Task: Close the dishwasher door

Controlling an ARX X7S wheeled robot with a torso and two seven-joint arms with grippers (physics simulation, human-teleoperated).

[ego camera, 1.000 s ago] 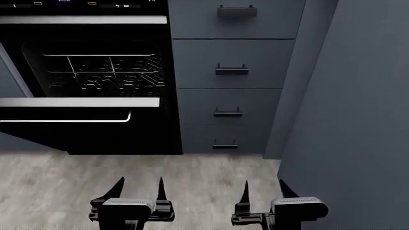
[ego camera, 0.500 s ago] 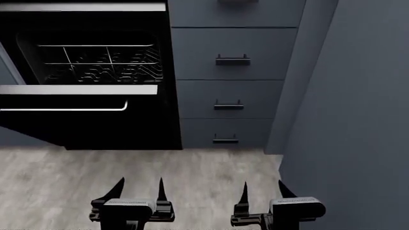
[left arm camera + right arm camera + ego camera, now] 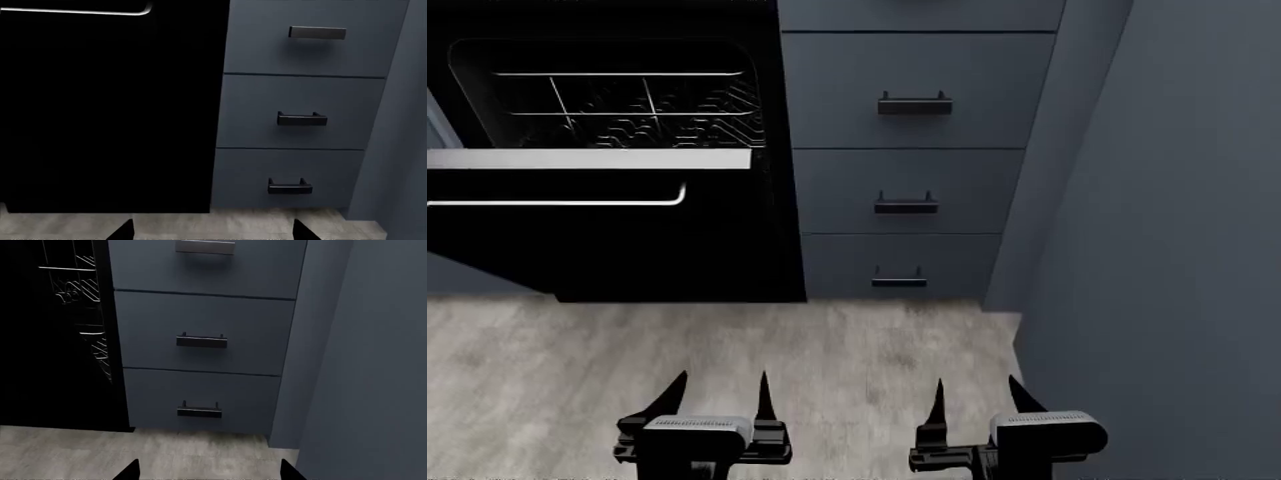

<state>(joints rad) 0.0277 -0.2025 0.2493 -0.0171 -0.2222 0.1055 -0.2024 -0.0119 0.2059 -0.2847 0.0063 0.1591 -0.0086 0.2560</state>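
The dishwasher point(image 3: 627, 105) stands at the upper left of the head view, open, with wire racks point(image 3: 641, 105) showing inside. Its door point(image 3: 601, 235) is a glossy black panel hanging partly open, with a silver-grey edge strip point(image 3: 587, 159) and a thin silver bar handle point(image 3: 561, 202). The door fills the left half of the left wrist view point(image 3: 107, 110), its handle point(image 3: 80, 11) showing there too. The racks point(image 3: 80, 285) show in the right wrist view. My left gripper point(image 3: 721, 385) and right gripper point(image 3: 974, 388) are both open and empty, low over the floor, well short of the door.
A stack of grey-blue drawers point(image 3: 914, 150) with short black handles stands right of the dishwasher. A tall grey-blue panel point(image 3: 1174, 250) rises close on the right, beside my right gripper. Grey wood-look floor point(image 3: 694, 340) lies between me and the cabinets.
The dishwasher and drawers have slid upward in the head view and the control strip has left the frame. Both grippers keep the same place and stay open.
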